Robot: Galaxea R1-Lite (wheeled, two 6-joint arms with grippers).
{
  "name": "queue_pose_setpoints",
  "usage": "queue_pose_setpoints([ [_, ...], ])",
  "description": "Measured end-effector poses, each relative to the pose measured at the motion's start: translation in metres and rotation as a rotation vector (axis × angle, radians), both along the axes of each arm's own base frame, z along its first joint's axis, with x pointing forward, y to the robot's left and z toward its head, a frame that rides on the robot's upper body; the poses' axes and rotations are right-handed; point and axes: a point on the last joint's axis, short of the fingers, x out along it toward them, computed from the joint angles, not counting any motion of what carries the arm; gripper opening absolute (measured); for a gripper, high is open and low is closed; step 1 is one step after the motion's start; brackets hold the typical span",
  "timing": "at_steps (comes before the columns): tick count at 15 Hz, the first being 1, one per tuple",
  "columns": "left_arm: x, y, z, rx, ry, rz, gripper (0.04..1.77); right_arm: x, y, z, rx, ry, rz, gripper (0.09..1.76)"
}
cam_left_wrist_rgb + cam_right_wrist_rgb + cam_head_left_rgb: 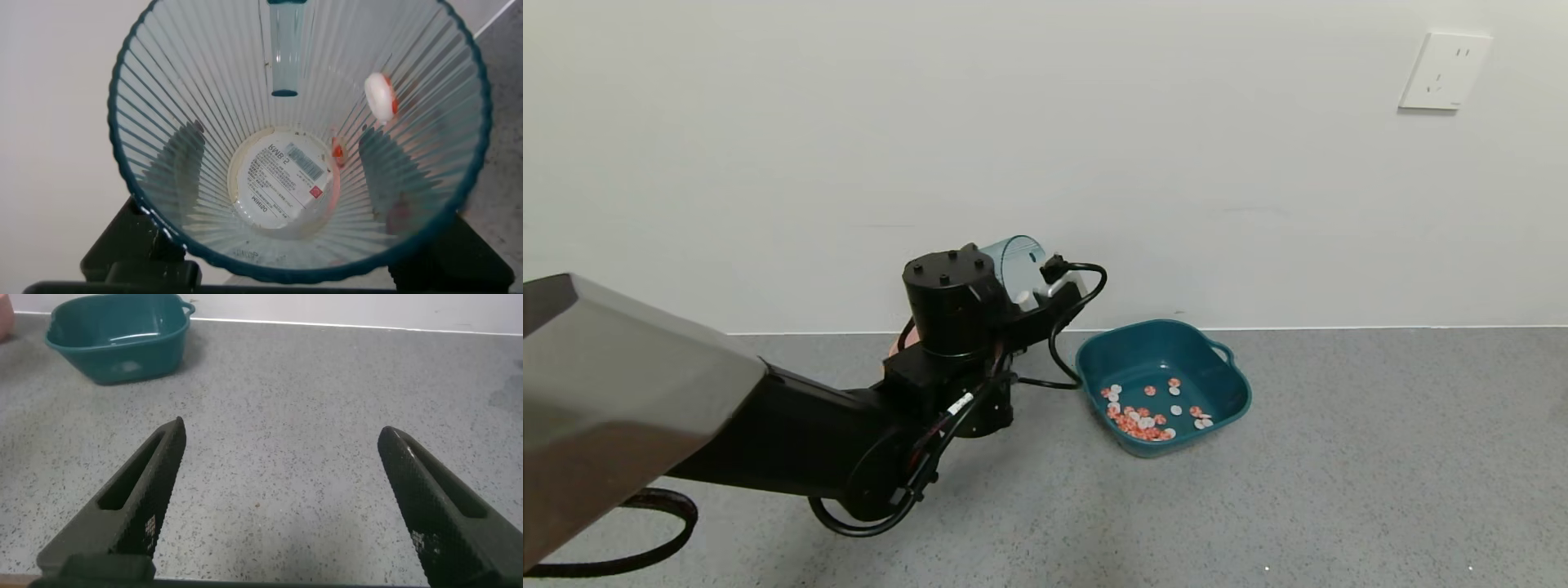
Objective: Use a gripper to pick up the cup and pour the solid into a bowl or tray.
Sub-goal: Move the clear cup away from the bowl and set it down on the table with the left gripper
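My left gripper (1036, 300) is shut on the ribbed blue-green cup (1015, 260) and holds it tipped over, above the floor just left of the teal basin (1230, 390). Most of the orange-red and white solid (1143, 420) lies in the basin's near half. The left wrist view looks into the cup (204, 98). One white and orange piece (381, 96) clings to its wall and an orange piece (336, 152) sits by its base. The dark fingers (185, 163) show through the sides. My right gripper (282, 498) is open and empty over bare floor, with the basin (122, 359) farther off.
The grey speckled floor (1339, 474) meets a white wall right behind the basin. A wall socket (1444, 71) is at the upper right. A pink bowl (4, 314) shows at the edge of the right wrist view, beside the basin.
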Motion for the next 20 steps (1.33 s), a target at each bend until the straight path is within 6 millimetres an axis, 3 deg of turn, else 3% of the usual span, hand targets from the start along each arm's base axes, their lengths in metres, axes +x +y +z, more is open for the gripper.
queue_pose_setpoints([
  [7,-0.015,0.018,0.000,-0.359,-0.020,0.017,1.29,0.000,0.000,0.000,0.000,0.000,0.000,1.71],
  [14,-0.030,0.009,-0.007,-0.739,0.009,-0.011,1.29,0.000,0.000,0.000,0.000,0.000,-0.001,1.71],
  [20,-0.050,0.015,-0.021,-0.929,0.204,-0.026,1.29,0.000,0.000,0.000,0.000,0.000,0.000,1.71],
])
